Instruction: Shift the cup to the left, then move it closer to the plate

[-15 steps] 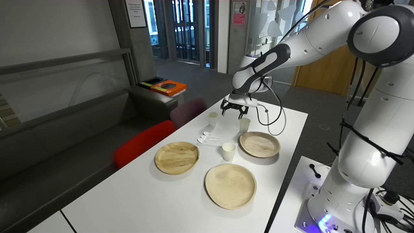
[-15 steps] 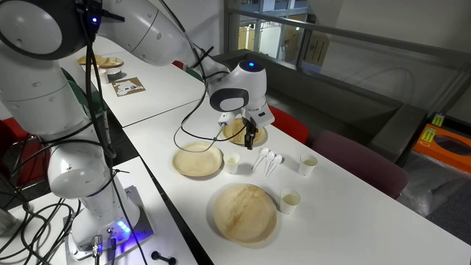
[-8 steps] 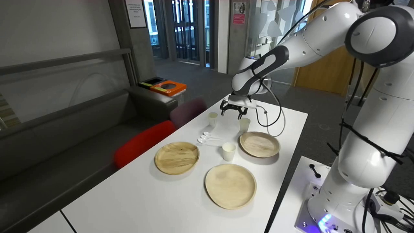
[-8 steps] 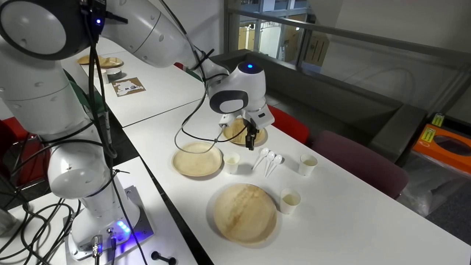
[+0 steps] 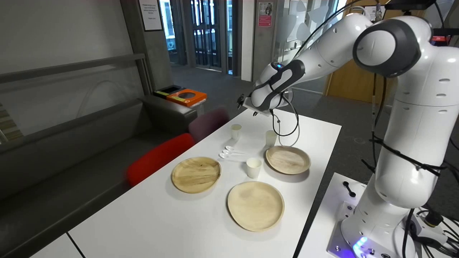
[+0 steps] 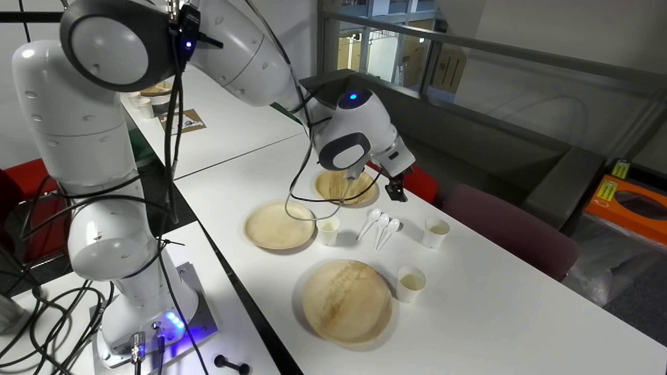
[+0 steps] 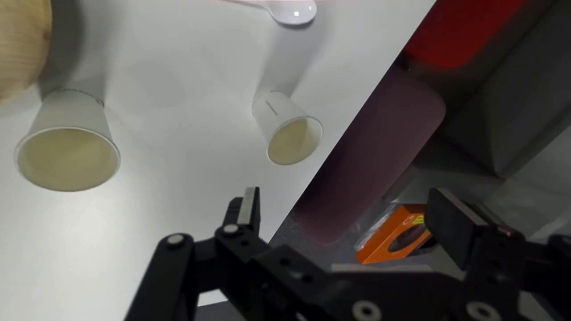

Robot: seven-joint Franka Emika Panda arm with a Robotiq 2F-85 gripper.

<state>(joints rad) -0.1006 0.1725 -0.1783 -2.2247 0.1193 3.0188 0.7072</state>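
- The robot arm (image 5: pixel 330 53) stands in a different pose: in both exterior views its elbow (image 5: pixel 376 48) is now lower and nearer the middle of the picture.
- The gripper (image 6: pixel 396 191), pointing down earlier, now tilts outward, toward the side with the chairs (image 6: pixel 513 229).
- In an exterior view, it shows higher than before, partly past the edge of the table (image 5: pixel 154 215), against the floor (image 5: pixel 218 84).
- The black cable (image 5: pixel 285 135) is shifted too, its loop hanging further left in that view.
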